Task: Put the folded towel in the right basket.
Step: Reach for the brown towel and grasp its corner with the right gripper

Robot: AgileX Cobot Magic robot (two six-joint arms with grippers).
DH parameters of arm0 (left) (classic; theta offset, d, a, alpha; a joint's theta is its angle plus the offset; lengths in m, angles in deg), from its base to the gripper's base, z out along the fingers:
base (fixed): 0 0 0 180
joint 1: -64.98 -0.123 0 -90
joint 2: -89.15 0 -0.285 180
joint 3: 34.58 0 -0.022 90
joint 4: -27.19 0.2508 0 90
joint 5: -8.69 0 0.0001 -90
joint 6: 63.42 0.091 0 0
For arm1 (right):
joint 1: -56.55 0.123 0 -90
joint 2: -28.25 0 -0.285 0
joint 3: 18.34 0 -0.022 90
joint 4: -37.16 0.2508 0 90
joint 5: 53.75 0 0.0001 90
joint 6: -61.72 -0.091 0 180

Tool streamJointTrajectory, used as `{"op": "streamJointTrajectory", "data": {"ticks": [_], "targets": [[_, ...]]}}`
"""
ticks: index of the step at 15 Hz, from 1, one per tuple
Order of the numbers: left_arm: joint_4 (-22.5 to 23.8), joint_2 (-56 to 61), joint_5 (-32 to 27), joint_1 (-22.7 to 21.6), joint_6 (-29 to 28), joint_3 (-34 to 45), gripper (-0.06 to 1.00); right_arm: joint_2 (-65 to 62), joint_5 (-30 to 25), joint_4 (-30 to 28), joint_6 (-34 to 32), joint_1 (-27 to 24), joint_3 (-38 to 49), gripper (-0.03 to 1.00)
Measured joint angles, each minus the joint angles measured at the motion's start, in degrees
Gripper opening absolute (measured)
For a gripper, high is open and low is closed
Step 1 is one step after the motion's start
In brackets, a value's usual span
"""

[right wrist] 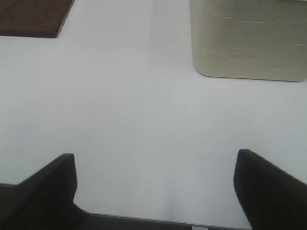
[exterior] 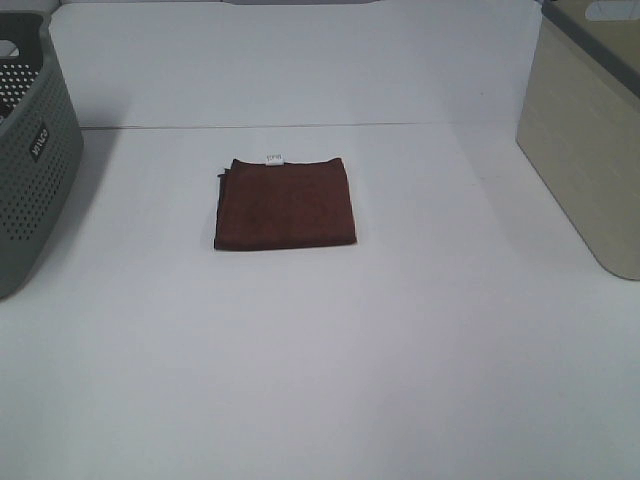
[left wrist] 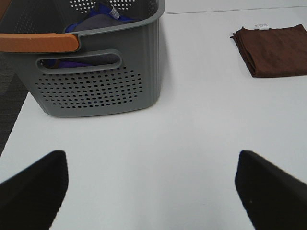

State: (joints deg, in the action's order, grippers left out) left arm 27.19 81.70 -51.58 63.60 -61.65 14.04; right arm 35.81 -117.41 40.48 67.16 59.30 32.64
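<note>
A folded dark brown towel [exterior: 285, 203] with a small white label lies flat on the white table, near its middle. It also shows in the left wrist view [left wrist: 273, 50] and partly in the right wrist view [right wrist: 31, 17]. The right basket [exterior: 590, 125] is beige with a grey rim and stands at the table's right edge; the right wrist view [right wrist: 247, 38] shows its wall. My left gripper [left wrist: 151, 191] is open and empty. My right gripper [right wrist: 153, 191] is open and empty near the table's front edge. Neither gripper shows in the exterior view.
A grey perforated basket [exterior: 30, 150] stands at the table's left edge. In the left wrist view this basket [left wrist: 96, 81] has an orange handle and holds blue and grey cloth [left wrist: 98, 19]. A white wall backs the table.
</note>
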Motion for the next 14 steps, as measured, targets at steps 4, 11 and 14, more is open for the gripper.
{"op": "streamJointTrajectory", "data": {"ticks": [4, 11, 14], "targets": [[0.0, 0.0, 0.0, 0.0, 0.0, 0.0, 0.88, 0.0, 0.0, 0.0, 0.0, 0.0, 0.0, 0.86], [0.0, 0.0, 0.0, 0.0, 0.0, 0.0, 0.88, 0.0, 0.0, 0.0, 0.0, 0.0, 0.0, 0.86], [0.0, 0.0, 0.0, 0.0, 0.0, 0.0, 0.88, 0.0, 0.0, 0.0, 0.0, 0.0, 0.0, 0.86]]}}
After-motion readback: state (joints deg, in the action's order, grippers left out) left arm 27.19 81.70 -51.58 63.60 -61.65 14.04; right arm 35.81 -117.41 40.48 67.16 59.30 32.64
